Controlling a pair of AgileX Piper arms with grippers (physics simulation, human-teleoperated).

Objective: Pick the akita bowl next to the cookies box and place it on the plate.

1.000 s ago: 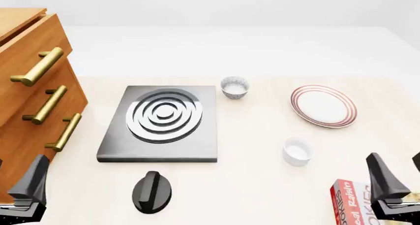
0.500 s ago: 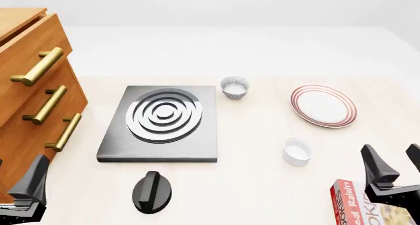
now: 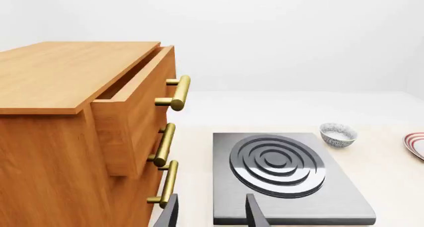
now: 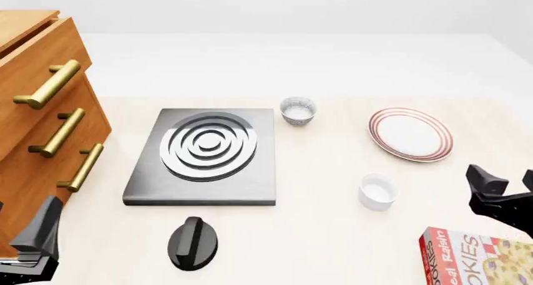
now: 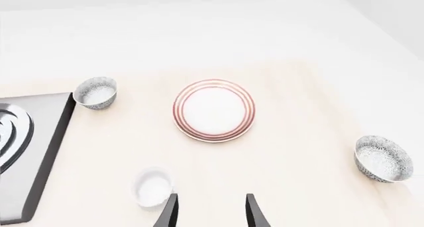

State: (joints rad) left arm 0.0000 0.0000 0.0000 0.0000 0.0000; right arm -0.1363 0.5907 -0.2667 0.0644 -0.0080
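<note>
In the front view we see the plate [image 4: 411, 134] lying flat on the pale table [image 4: 333, 235], off to the right and bare. A patterned bowl [image 4: 298, 111] stands just beside the far right corner of the grey stove slab [image 4: 204, 157], well apart from the cookies box [image 4: 479, 258], which lies flat at the near right corner. A plain white cup [image 4: 377, 192] sits between the box and the plate. A black knob [image 4: 195, 242] rests in front of the slab, and a wooden drawer chest [image 4: 42, 110] with brass handles stands at the left. Our right gripper [image 4: 508, 186] hangs above the table just beyond the box, fingers spread and empty. Of our left gripper [image 4: 34, 238] only one dark finger shows at the near left edge.

From the left wrist we see our left gripper [image 3: 210, 213] with its two fingertips parted and nothing between them, pointed toward the slab [image 3: 291, 180]. The chest [image 3: 79, 132] has its top drawer pulled slightly out. The far bowl [image 3: 338, 134] sits past the slab, and the plate's rim [image 3: 415, 144] shows at the frame's edge.

From the right wrist we see our right gripper [image 5: 210, 209], its fingertips apart and holding nothing. The plate [image 5: 215, 110] lies ahead, the cup [image 5: 153, 186] close to one fingertip. The akita bowl [image 5: 384, 158] stands upright on the table well to the plate's right; the box is not in this view. Its look-alike [image 5: 96, 92] sits by the slab's corner [image 5: 30, 157].
</note>
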